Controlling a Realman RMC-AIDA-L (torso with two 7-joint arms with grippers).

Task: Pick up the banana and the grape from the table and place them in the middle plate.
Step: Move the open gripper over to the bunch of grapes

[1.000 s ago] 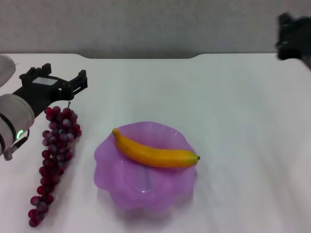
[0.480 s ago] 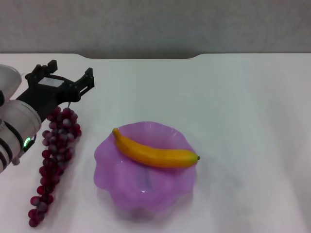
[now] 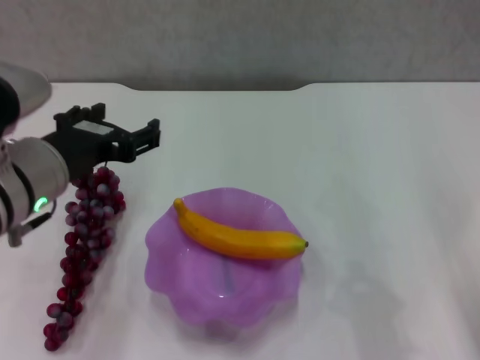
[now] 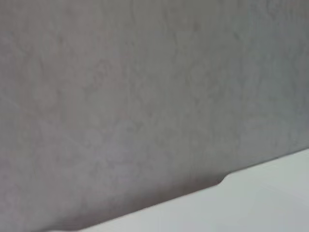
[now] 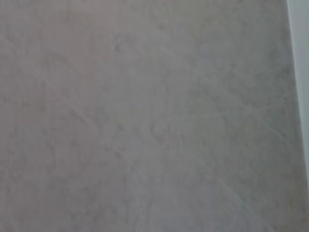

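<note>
Banana lies across purple plate on white counter. Left gripper, jaws spread, hovers above stem end of grapes.

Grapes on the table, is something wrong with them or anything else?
Nothing is spilled or broken. The grape bunch lies on the table beside the middle plate, not in it like the banana. The left gripper is above its top end.

Plain grey wall behind.

White table w/ grape beside middle plate.
</note>
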